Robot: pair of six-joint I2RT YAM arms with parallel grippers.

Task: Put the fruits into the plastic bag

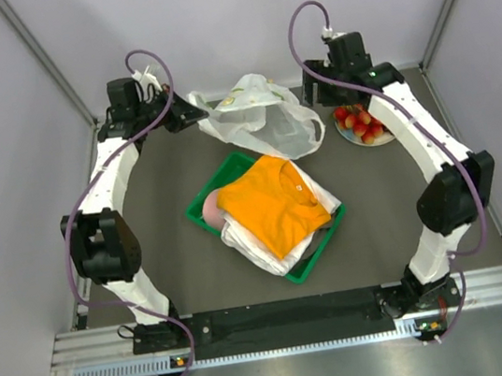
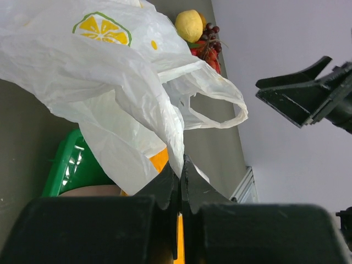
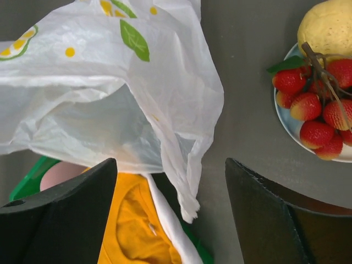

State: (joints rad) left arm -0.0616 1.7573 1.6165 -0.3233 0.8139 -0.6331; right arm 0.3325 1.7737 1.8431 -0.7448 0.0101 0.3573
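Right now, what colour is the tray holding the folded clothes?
Bright green; the tray shows best in the top external view.

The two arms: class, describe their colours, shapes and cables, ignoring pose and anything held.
The left arm and right arm have white tubular links joined by chunky black joint housings. A thin purple-grey cable loops above each wrist. The left gripper and right gripper each have two black wedge-shaped fingers.

light: bright, even | shadows: soft | glare: metal rail (image 1: 294, 347) | wrist views: near tool blurred
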